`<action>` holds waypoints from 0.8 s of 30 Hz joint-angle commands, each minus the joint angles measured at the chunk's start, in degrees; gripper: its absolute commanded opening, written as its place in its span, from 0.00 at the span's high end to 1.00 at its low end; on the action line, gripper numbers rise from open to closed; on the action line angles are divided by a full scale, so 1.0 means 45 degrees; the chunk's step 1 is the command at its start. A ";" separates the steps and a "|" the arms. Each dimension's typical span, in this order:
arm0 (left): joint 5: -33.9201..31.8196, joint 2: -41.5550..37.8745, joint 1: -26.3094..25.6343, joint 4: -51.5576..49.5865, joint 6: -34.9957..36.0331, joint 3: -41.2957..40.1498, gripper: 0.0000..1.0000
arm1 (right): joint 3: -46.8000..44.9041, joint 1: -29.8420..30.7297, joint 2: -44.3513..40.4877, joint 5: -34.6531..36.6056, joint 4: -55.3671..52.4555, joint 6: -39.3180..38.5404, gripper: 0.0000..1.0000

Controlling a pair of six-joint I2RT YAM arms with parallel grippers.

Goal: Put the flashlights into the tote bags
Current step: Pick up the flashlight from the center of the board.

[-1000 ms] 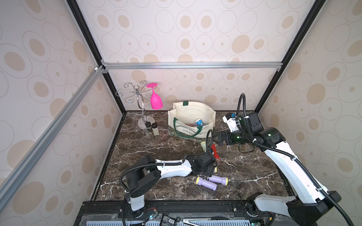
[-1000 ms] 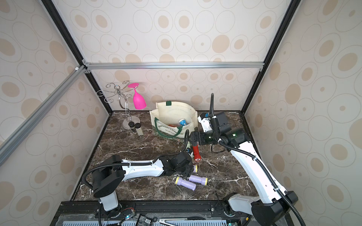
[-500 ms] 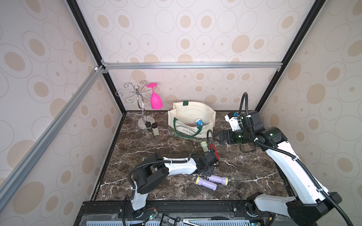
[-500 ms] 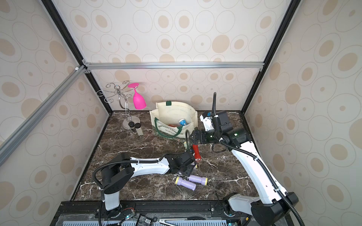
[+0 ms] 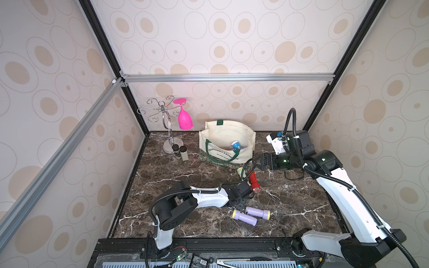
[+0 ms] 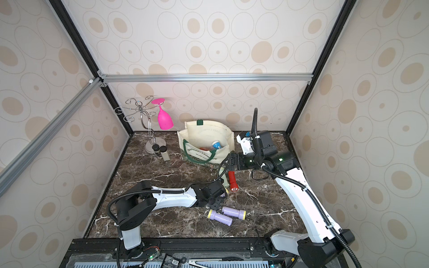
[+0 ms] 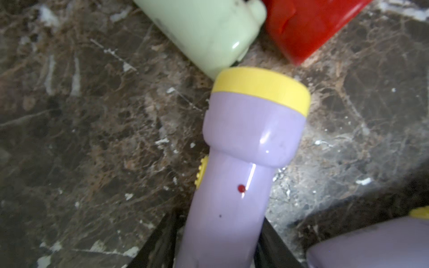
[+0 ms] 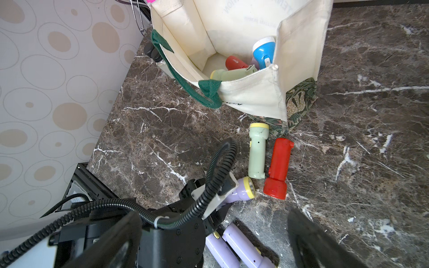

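Pinching, apparently, lilac flashlight [image 7: 232,185] in left fingers [image 7: 157,246], right fingers [image 8: 311,241] spread, tote bag [image 5: 245,153] reading "CENTENARY EXHIB…"

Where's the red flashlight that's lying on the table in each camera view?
In a top view: red flashlight lying in front of the tote bag.
In a top view: same spot.
Left wrist: red edge past the lilac flashlight's head.
Right wrist: full length, near the bag.
Landmark: pale green flashlight alongside.
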 commanded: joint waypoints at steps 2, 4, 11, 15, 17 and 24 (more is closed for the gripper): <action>-0.0125 -0.0592 0.0314 0.0119 -0.0642 -0.0724 0.53 | 0.0185 -0.0068 -0.0257 -0.0155 -0.0208 -0.0022 0.00; -0.0108 -0.0799 0.0384 0.0323 -0.0867 -0.1036 0.55 | 0.0194 -0.0077 -0.0256 -0.0161 -0.0217 -0.0038 0.01; 0.0018 -0.1519 0.0453 0.1134 -0.1477 -0.2073 0.62 | 0.0183 -0.0098 -0.0233 -0.0212 -0.0204 -0.0006 0.00; 0.0111 -0.1730 0.0486 0.1303 -0.1660 -0.2333 0.65 | 0.0191 -0.0109 -0.0300 -0.0162 -0.0201 0.0009 0.00; 0.0103 -0.1801 0.0492 0.1326 -0.1715 -0.2413 0.66 | 0.0122 -0.0107 -0.0390 -0.0127 -0.0224 0.0017 0.00; 0.0016 -0.2138 0.0512 0.1460 -0.1958 -0.2614 0.72 | 0.0182 -0.0144 -0.0392 -0.0166 -0.0219 0.0009 0.00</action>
